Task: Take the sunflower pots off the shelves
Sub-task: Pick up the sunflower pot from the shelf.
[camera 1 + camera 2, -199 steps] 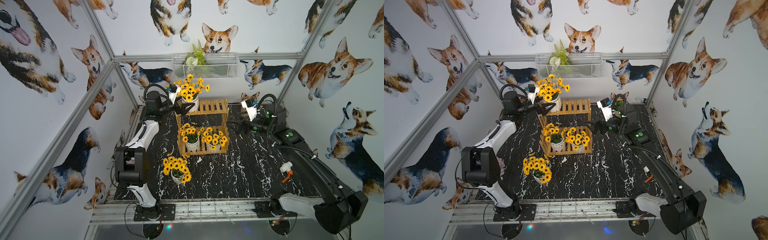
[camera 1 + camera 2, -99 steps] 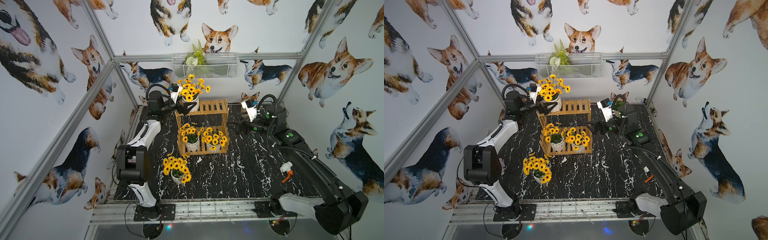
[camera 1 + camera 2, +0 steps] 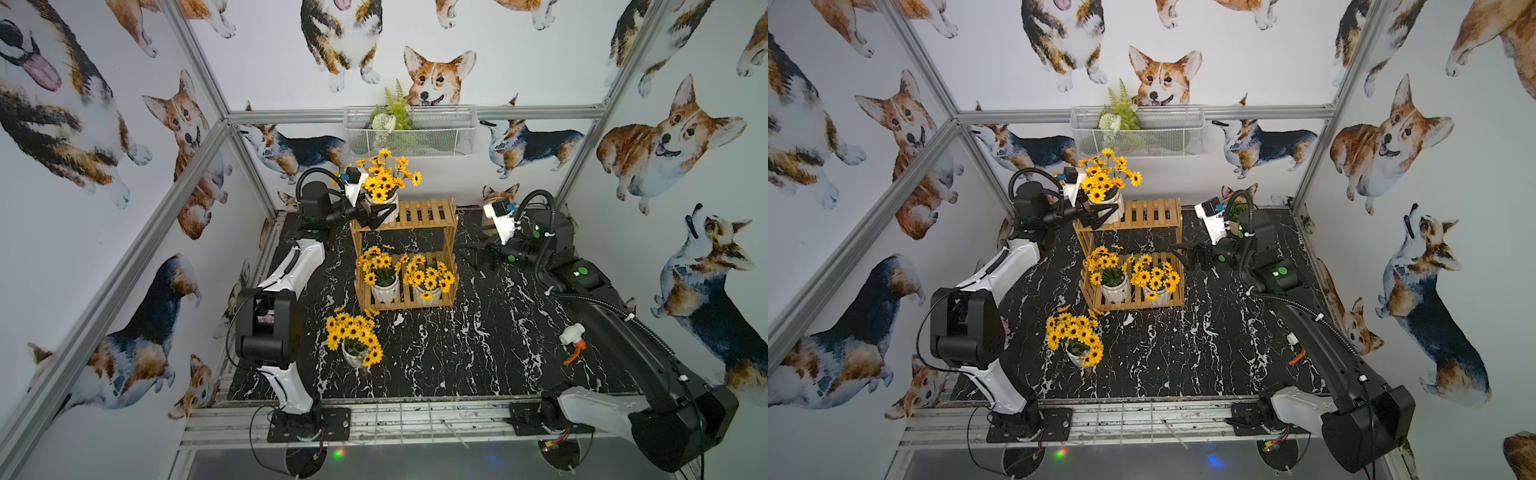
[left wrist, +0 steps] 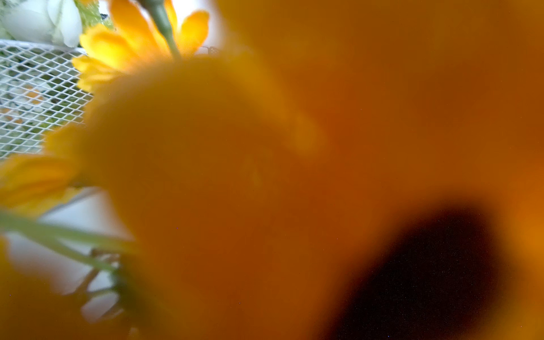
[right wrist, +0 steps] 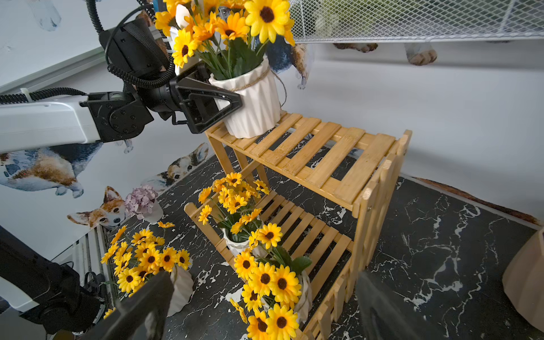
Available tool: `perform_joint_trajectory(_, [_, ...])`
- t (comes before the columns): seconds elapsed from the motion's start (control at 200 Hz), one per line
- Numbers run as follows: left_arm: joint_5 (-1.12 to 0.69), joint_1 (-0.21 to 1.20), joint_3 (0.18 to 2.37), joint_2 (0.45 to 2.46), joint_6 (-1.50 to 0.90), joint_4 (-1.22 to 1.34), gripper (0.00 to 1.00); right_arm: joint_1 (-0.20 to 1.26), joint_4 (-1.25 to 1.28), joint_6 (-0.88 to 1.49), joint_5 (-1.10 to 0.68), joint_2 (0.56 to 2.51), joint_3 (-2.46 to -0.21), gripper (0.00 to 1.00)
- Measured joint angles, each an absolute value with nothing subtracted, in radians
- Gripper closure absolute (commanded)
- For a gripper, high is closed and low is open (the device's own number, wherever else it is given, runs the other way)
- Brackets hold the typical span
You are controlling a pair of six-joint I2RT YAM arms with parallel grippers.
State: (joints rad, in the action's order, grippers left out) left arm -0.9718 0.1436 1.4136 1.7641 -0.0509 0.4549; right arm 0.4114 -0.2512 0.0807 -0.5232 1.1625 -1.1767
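The shelves (image 3: 419, 214) are a two-tier wooden rack at the back middle of the table. One sunflower pot (image 3: 384, 203) stands at the left end of the top shelf. My left gripper (image 3: 376, 216) is open with its jaws on either side of this pot's body; one finger (image 5: 215, 100) shows in front of the pot (image 5: 256, 100). Two more sunflower pots (image 3: 384, 289) (image 3: 428, 293) stand side by side on the lower shelf. Another one (image 3: 355, 353) stands on the table in front. My right gripper (image 3: 478, 251) hangs open and empty to the right of the rack. Blurred yellow petals (image 4: 265, 176) fill the left wrist view.
A white wire basket (image 3: 440, 133) holding a white-flower-and-fern bunch (image 3: 390, 114) hangs on the back wall above the rack. A beige pot with green foliage (image 3: 1237, 214) stands behind my right arm. A purple flower pot (image 5: 144, 203) sits by the left wall.
My left arm has reached further in towards the top shelf, so its open jaws now sit around the pot there. The right arm has not moved.
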Motion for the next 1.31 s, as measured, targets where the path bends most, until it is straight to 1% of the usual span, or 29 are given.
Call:
perform_joint_trajectory(0.3, [-0.963, 0.147, 1.414, 1.763, -0.032, 0.439, 0.0, 0.411, -0.254, 0.081, -0.523, 1.157, -1.172, 0.0])
perform_joint_trajectory(0.37, [-0.957, 0.147, 1.413, 1.76, -0.023, 0.423, 0.02, 0.411, -0.254, 0.081, -0.523, 1.157, -1.171, 0.0])
perform_joint_trajectory(0.45, [-0.951, 0.147, 1.413, 1.753, -0.012, 0.407, 0.06, 0.411, -0.254, 0.081, -0.523, 1.156, -1.171, 0.0])
perform_joint_trajectory(0.48, [-0.95, 0.148, 1.412, 1.752, -0.009, 0.403, 0.1, 0.411, -0.254, 0.081, -0.523, 1.156, -1.171, 0.0])
perform_joint_trajectory(0.521, [-0.947, 0.149, 1.412, 1.751, -0.003, 0.398, 0.17, 0.411, -0.254, 0.081, -0.523, 1.156, -1.171, 0.0])
perform_joint_trajectory(0.551, [-0.945, 0.149, 1.412, 1.75, 0.001, 0.397, 0.21, 0.411, -0.254, 0.081, -0.523, 1.156, -1.171, 0.0])
perform_joint_trajectory(0.781, [-0.944, 0.149, 1.415, 1.75, 0.011, 0.385, 0.33, 0.411, -0.254, 0.081, -0.523, 1.156, -1.171, 0.0])
perform_joint_trajectory(0.891, [-0.945, 0.149, 1.427, 1.754, 0.015, 0.369, 0.4, 0.411, -0.254, 0.081, -0.523, 1.156, -1.171, 0.0])
perform_joint_trajectory(0.936, [-0.947, 0.149, 1.431, 1.756, 0.016, 0.361, 0.45, 0.411, -0.254, 0.081, -0.523, 1.156, -1.172, 0.0])
perform_joint_trajectory(1.006, [-0.951, 0.149, 1.436, 1.758, 0.019, 0.356, 0.54, 0.411, -0.254, 0.081, -0.523, 1.158, -1.172, 0.0])
perform_joint_trajectory(1.066, [-0.955, 0.149, 1.437, 1.761, 0.019, 0.356, 0.64, 0.411, -0.254, 0.081, -0.523, 1.159, -1.172, 0.0])
perform_joint_trajectory(1.101, [-0.958, 0.149, 1.438, 1.763, 0.019, 0.358, 0.72, 0.411, -0.254, 0.081, -0.523, 1.159, -1.172, 0.0])
perform_joint_trajectory(1.156, [-0.963, 0.149, 1.439, 1.766, 0.019, 0.361, 0.81, 0.411, -0.254, 0.081, -0.523, 1.159, -1.172, 0.0])
perform_joint_trajectory(1.231, [-0.968, 0.149, 1.439, 1.768, 0.019, 0.365, 1.0, 0.411, -0.254, 0.081, -0.523, 1.159, -1.172, 0.0])
perform_joint_trajectory(1.311, [-0.971, 0.149, 1.439, 1.77, 0.018, 0.369, 1.0, 0.411, -0.254, 0.08, -0.523, 1.159, -1.172, 0.0])
